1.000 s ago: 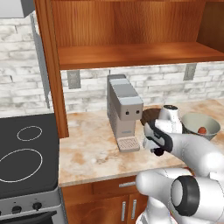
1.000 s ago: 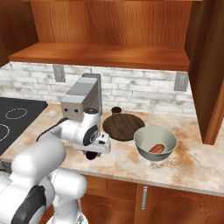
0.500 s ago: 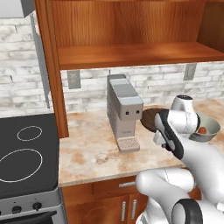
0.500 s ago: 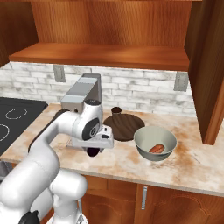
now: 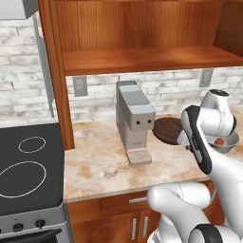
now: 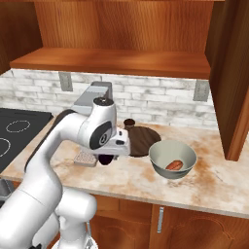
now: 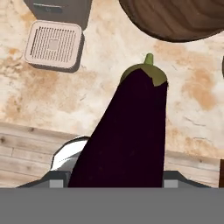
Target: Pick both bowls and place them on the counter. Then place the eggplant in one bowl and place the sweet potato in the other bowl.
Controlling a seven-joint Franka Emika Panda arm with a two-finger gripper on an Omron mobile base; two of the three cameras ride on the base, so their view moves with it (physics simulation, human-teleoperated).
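Eggplant: dark purple, glossy, green cap at its far end; clamped in the hand, carried above the worktop just left of the wooden bowl.
Hand: jaws closed on the eggplant, raised well above the worktop, nearer than the coffee machine's drip tray and the wooden bowl.
Wooden bowl: wide, shallow, dark brown; set on the worktop right of the coffee machine; nothing seen in it.
Glazed bowl: deeper, grey-green, pale rim; on the worktop just right of and nearer than the wooden bowl.
Sweet potato: orange-brown oval lying in the bottom of the glazed bowl.
Done, as judged: both bowls placed; sweet potato bowled.
Left, as judged: eggplant to be carried right, over the wooden bowl, and released.
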